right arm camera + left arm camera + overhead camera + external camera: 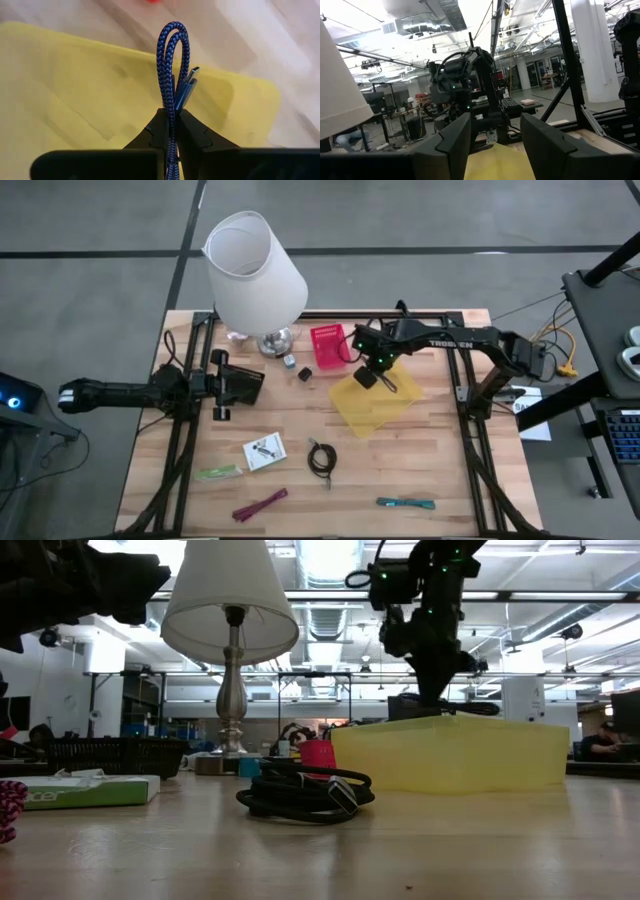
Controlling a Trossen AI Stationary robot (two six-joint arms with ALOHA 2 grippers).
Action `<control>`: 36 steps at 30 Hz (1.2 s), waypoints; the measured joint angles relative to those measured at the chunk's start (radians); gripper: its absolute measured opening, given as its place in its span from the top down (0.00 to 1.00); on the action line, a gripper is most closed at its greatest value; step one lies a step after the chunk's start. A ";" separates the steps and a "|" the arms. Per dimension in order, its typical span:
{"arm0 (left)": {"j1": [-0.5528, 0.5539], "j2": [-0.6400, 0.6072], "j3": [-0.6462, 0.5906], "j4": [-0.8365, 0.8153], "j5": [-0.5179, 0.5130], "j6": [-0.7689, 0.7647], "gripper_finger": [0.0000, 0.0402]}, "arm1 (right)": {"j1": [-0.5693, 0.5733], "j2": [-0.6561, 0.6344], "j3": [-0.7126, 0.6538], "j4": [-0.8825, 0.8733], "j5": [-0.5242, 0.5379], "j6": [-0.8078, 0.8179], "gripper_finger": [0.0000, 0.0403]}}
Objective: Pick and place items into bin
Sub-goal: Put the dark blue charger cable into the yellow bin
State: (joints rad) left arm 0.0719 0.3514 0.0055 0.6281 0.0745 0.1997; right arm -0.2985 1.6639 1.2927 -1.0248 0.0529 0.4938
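My right gripper (171, 117) is shut on a blue braided cable (172, 50) and hangs over the yellow bin (375, 405), as the high view (367, 377) also shows. My left gripper (495, 135) is open, raised over the table's left half (255, 384) and pointing at the bin. Lying flat on the wood are a white card packet (263, 452), a black coiled cable (322, 458), a green strip (218, 473), a maroon tie (260, 505), a teal tie (407, 503) and a tiny dark cube (305, 374). My right gripper pinches the blue cable's folded strands (171, 107) between its two fingers, coming from above and pointing down. The folded loop and a connector plug (186, 85) stick out past the fingertips. The cable is lifted clear above the yellow bin.
A big white lamp (255, 270) stands at the table's far left, with a red basket (327, 345) beside the bin. Black frame rails (180, 430) run along both sides of the table. In the low view the black cable (300, 795) lies before the bin (450, 752).
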 joint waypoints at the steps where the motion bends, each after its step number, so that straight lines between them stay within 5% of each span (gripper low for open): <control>1: 0.000 0.000 0.000 0.000 0.000 0.000 0.61 | -0.001 0.000 -0.006 -0.010 0.003 0.013 0.97; 18: 0.000 0.000 0.000 0.000 0.000 0.000 0.61 | -0.002 0.000 -0.153 -0.043 -0.008 0.031 0.97; 36: 0.000 0.000 0.000 0.000 0.000 0.000 0.61 | -0.007 0.000 -0.137 -0.039 0.001 0.023 0.97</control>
State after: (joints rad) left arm 0.0719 0.3511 0.0053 0.6281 0.0744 0.1993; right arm -0.3058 1.6638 1.1561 -1.0635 0.0537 0.5168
